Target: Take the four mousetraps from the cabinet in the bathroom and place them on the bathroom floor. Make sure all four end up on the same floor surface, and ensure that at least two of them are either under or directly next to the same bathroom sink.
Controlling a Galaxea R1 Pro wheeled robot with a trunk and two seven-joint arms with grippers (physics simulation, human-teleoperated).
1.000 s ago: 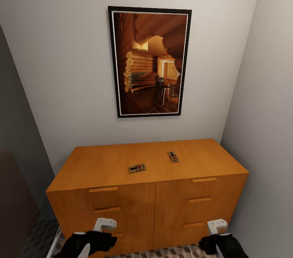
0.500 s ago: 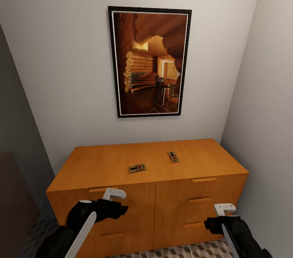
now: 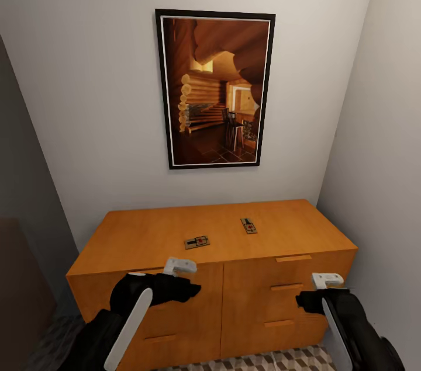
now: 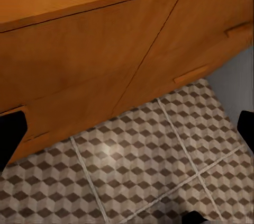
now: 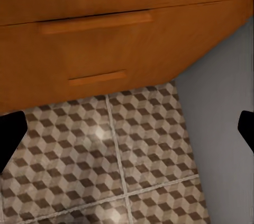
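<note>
A wide, low orange-brown wooden cabinet [image 3: 222, 289] with six drawers stands against a pale wall, below a framed picture [image 3: 214, 89] of a log-cabin interior. Two mousetraps lie flat on the cabinet top: the nearer mousetrap [image 3: 197, 242] sits just beyond and slightly right of the left claw [image 3: 180, 266], and the farther mousetrap [image 3: 248, 225] lies further back, between the two claws and well apart from both. The left claw is raised in front of the top left drawer, near the cabinet's front edge. The right claw [image 3: 327, 280] hangs in front of the right column of drawers, close to the cabinet's right corner. In both wrist views the dark fingertips [image 4: 10, 134] sit at opposite edges of the picture, so each claw's fingers are spread wide apart and hold nothing. Beneath both claws lies the bathroom floor [image 5: 127, 166], tiled in small brown, beige and white cubes with pale grout lines.
</note>
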